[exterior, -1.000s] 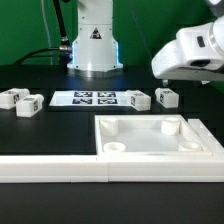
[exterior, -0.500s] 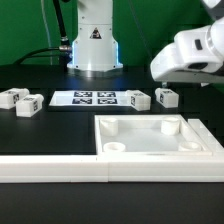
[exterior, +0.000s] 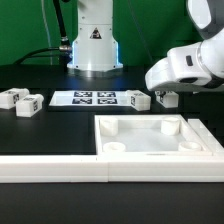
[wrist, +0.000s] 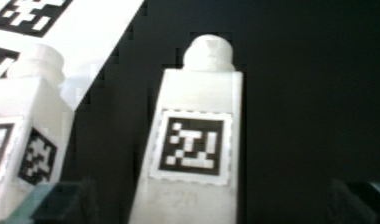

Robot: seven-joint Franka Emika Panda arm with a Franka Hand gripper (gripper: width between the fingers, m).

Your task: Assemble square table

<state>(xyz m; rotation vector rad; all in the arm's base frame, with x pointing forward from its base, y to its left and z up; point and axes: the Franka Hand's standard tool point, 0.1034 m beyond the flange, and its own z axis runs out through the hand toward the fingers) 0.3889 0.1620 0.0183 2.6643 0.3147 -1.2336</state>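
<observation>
Low in the exterior frame, right of centre: the square tabletop (exterior: pixel 145 118), lying flat, raised rim upward, round corner sockets (exterior: pixel 117 147) bare. Across the bottom of the frame, a long white fence bar (exterior: pixel 55 168), set against the tabletop's near edge. Farther back, at mid-height near the centre, the marker board (exterior: pixel 97 98). At the left edge, two tagged legs (exterior: pixel 28 103) lying close together. Just right of the marker board, a third leg (exterior: pixel 137 99); a little farther right, a fourth leg (exterior: pixel 168 99), partly hidden beneath the gripper (exterior: pixel 160 93). Jaws wide apart, hanging low over that fourth leg, clamped on nothing. In the wrist view: the fourth leg (wrist: pixel 201 130) lengthwise between the two blurred fingertips (wrist: pixel 45 200), tag facing the camera, clear of both. Close alongside it, the third leg (wrist: pixel 23 120).
</observation>
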